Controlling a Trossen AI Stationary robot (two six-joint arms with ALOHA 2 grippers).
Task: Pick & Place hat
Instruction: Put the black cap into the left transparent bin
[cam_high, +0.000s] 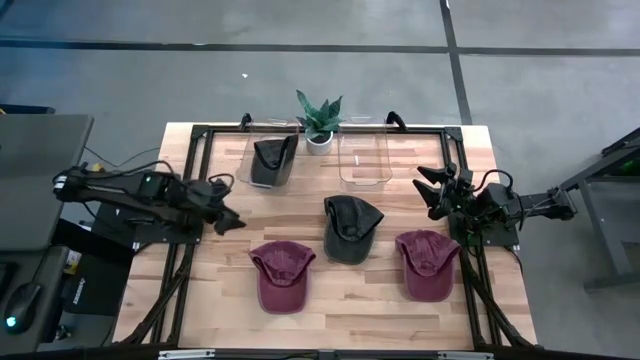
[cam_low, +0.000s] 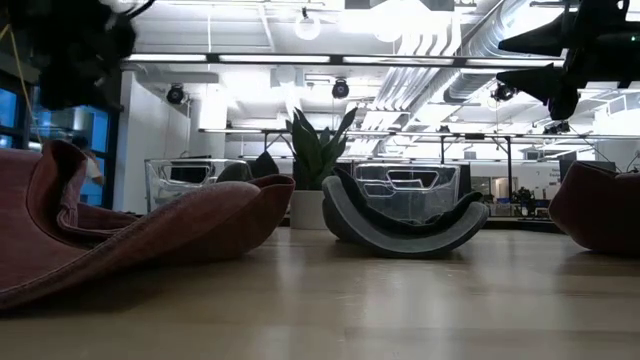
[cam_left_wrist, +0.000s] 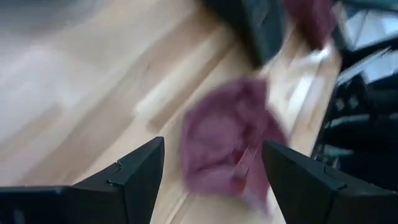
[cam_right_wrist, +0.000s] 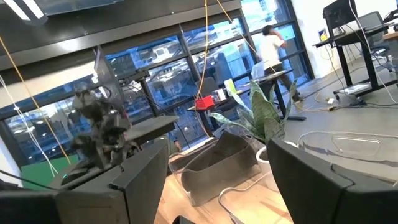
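Note:
Three caps lie on the table: a maroon cap (cam_high: 281, 275) toward the near left, a dark grey cap (cam_high: 349, 227) in the middle, another maroon cap (cam_high: 428, 263) at the right. A further dark cap (cam_high: 272, 160) sits in the left clear bin. My left gripper (cam_high: 232, 222) hangs open above the table's left part, left of the near maroon cap (cam_left_wrist: 227, 143). My right gripper (cam_high: 432, 190) is open in the air at the right edge, beyond the right maroon cap.
Two clear bins stand at the far edge, the left bin (cam_high: 271, 150) with the cap and the right bin (cam_high: 364, 158) beside it. A potted plant (cam_high: 319, 122) stands between them. Bare wood lies along the near edge (cam_high: 350, 320).

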